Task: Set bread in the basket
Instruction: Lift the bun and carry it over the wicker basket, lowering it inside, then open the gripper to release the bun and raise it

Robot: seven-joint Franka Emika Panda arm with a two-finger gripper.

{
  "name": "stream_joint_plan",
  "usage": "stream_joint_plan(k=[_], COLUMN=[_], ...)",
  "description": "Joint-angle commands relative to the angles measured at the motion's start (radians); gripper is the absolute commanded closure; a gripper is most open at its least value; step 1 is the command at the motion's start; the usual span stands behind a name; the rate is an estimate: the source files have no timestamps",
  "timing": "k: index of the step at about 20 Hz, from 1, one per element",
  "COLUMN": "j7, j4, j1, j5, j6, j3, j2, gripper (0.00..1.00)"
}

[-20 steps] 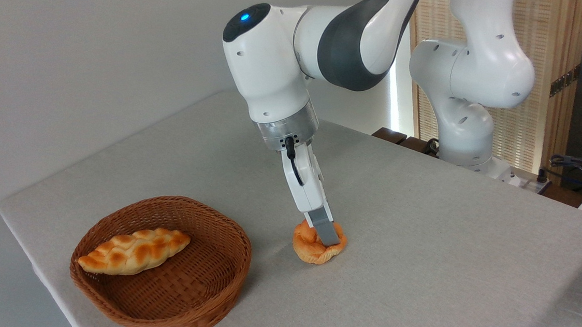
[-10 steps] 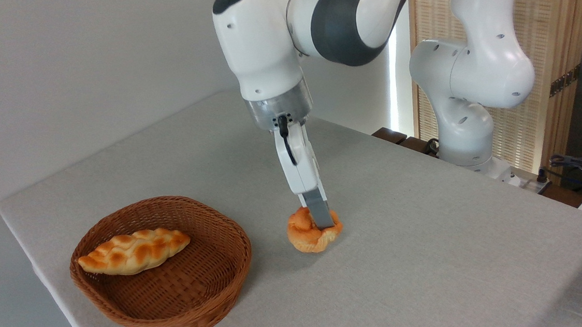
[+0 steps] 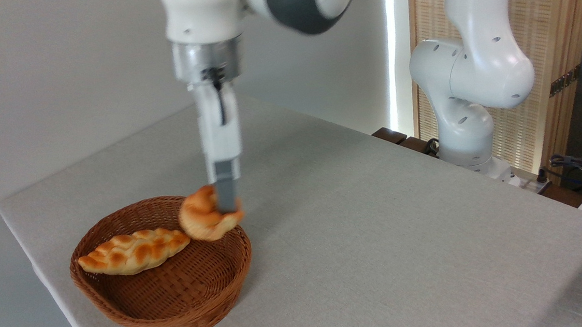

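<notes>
Starting nearest the camera: the basket (image 3: 164, 298) sits at the front left of the desk (image 3: 380, 239), its woven wall intact and its near half unoccupied. A long braided loaf (image 3: 134, 251) lies across the left side of the basket, resting against the far-left wall.

Behind that, my tool (image 3: 227, 207) is clamped on the bread (image 3: 204, 220), which hangs clear of the desk, over the basket's far-right rim. The bun is tilted, with its knotted top turned leftward. Only one finger is visible on the near side; the other is hidden behind the bun. The view here is motion-blurred, so grip depth cannot be confirmed.

Assessment: the carry is nearly complete; release is outstanding. To do this well, I should bring the bun further inward over the open weave to the right of the loaf, lower it below rim height, then part the fingers. Releasing at the rim risks the bun rolling outward onto the desk.

Farthest back stands my arm's white base (image 3: 462, 134), before a slatted screen (image 3: 561, 33).
</notes>
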State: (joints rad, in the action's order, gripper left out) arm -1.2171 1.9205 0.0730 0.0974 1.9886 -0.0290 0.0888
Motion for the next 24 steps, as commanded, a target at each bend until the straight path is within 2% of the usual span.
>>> stream_joint_plan(k=[1,2,4,7,8,9,20,24], j7=[0.076,0.073,0.073,0.07,0.065,0.062,0.083,0.264], j4=[-0.054,-0.054,-0.052,-0.047,-0.047,-0.047,-0.058,-0.087], j1=[0.022,0.022,0.024,0.024,0.024,0.024,0.022,0.021], j5=[0.01,0.002,0.001,0.001,0.001,0.001,0.015,0.019], j6=[0.113,0.121,0.127,0.131,0.143,0.15,0.142,0.098], j3=[0.04,0.046,0.05,0.069,0.069,0.069,0.067,0.055], j2=[-0.113,-0.133,-0.158,-0.179,-0.181,-0.182,-0.156,-0.126], gripper=[0.62,0.55,0.26,0.11,0.03,0.0,0.0,0.0])
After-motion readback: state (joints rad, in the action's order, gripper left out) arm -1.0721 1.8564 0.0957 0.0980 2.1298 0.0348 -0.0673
